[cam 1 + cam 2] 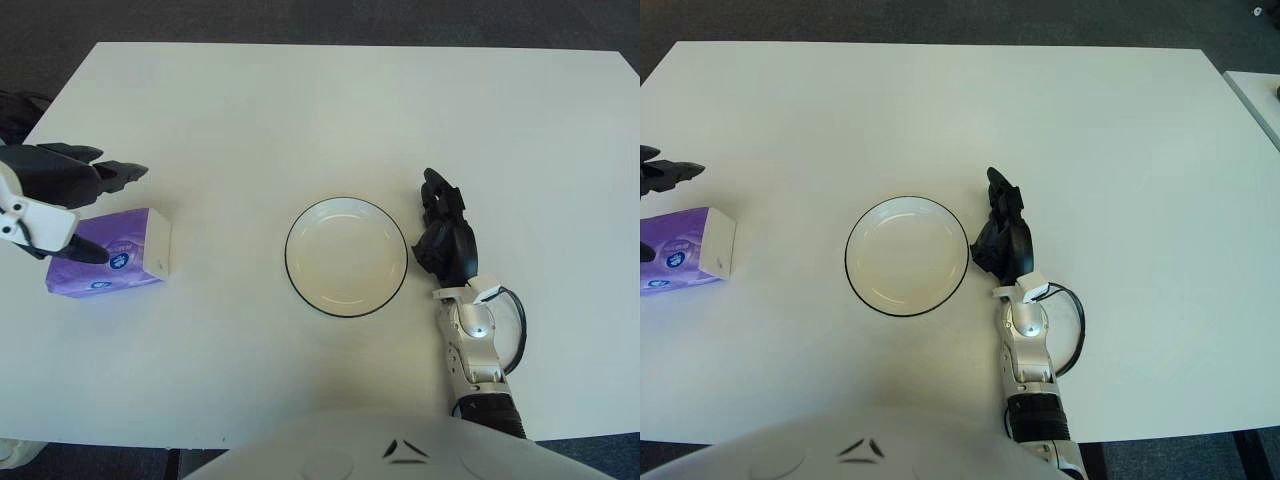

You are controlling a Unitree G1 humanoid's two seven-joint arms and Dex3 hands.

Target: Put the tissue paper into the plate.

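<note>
White table (300, 100) fills both views. Right hand (444, 232) sits idle, fingers relaxed, just right of the empty plate (346, 256). Farther left, the left hand (62, 200) straddles the purple tissue paper pack (108, 252), fingers spread, grip unclosed. Next: clench, lift, carry right toward the plate.

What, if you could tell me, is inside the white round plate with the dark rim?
Nothing: the white round plate with the dark rim shows a bare bowl. The purple tissue pack lies on the white table by the left hand. The right hand is beside the plate.
</note>
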